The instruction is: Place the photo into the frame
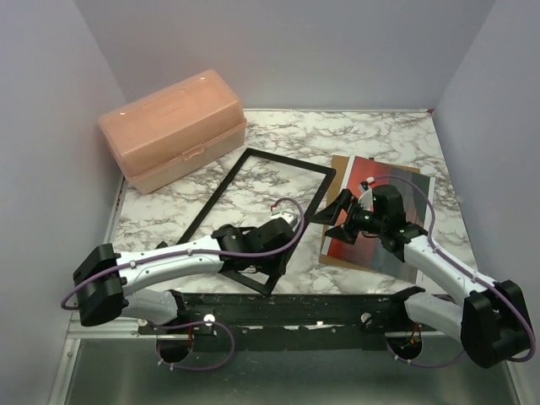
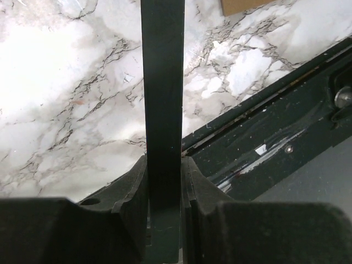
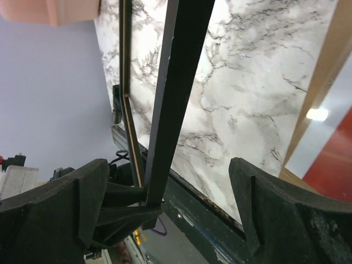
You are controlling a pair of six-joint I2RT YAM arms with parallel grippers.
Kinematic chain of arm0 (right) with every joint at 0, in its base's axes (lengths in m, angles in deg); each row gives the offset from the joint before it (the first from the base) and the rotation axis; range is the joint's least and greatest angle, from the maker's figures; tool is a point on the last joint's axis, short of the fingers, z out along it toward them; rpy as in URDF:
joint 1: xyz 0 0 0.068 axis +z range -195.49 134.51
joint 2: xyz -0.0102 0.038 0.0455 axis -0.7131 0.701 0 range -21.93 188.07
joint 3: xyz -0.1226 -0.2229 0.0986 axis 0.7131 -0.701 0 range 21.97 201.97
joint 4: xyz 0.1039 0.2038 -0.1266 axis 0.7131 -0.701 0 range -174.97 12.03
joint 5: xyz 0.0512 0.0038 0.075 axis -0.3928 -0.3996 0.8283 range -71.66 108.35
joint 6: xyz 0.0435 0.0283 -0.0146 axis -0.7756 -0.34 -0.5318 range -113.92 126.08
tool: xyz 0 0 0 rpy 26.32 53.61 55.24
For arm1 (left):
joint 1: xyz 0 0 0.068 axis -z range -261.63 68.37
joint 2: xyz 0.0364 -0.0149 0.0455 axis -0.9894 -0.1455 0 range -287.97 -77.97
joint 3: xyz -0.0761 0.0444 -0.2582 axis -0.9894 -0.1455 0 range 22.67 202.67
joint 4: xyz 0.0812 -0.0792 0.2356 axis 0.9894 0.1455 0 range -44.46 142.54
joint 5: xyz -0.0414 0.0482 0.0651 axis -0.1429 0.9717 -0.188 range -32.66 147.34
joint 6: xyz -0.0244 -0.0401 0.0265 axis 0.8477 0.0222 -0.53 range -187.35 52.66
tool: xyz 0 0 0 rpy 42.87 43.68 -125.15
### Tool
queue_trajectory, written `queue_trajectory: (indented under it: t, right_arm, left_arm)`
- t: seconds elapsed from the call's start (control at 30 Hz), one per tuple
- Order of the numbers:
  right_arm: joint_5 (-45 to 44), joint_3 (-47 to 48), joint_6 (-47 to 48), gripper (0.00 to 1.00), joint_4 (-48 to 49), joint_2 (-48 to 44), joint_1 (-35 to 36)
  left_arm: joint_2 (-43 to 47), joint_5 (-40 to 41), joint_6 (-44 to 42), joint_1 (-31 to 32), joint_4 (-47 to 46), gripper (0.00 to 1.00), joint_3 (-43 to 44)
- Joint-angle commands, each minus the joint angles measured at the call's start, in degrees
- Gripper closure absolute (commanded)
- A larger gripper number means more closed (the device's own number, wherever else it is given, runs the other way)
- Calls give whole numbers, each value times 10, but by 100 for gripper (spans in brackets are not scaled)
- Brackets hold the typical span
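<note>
**Frame clamped on the left, photo waiting on the right**

The frame [image 1: 291, 162] lies across the middle of the top view, its far corner near the box [image 1: 173, 126] and its right corner beside the photo [image 1: 339, 247]. The left tool [image 2: 164, 165] is closed on one black rail, with the pads pressed flat on both sides of it. The right tool [image 3: 168, 165] is spread wide. The same rail passes between its fingers [image 3: 247, 192] without touching either, so it holds nothing.

In the right wrist view the rail's tan inner edge shows and the frame seems to be raised off the counter [image 1: 380, 135]. How high it sits I cannot tell.

The photo is at centre right of the top view, face up on a brown board [image 3: 322, 77] and partly under the right arm.

The frame looks light and stiff. A pinch across one rail should carry it, but a thin frame held at one point will likely swing or twist. A second grip on the opposite rail would steady it.

The photo is the harder piece. It is thin, glossy and floppy, and it lies flat with nothing standing proud to grip. I would take it at a border edge, perhaps after sliding it to overhang the board, and pinch lightly to avoid creasing or smudging it.
</note>
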Motion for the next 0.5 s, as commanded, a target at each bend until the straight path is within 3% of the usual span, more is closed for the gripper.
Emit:
queue_trajectory:
  t: [0.0, 0.33, 0.47]
  right_arm:
    - [51, 9, -35, 0, 85, 46, -3]
    - [87, 1, -121, 6, 257, 143, -5]
    - [89, 1, -138, 20, 278, 144, -5]
  left_arm:
    - [65, 3, -16, 2, -46, 100, -25]
    - [181, -24, -44, 10, -97, 100, -89]
    - [207, -14, -41, 12, -88, 100, -102]
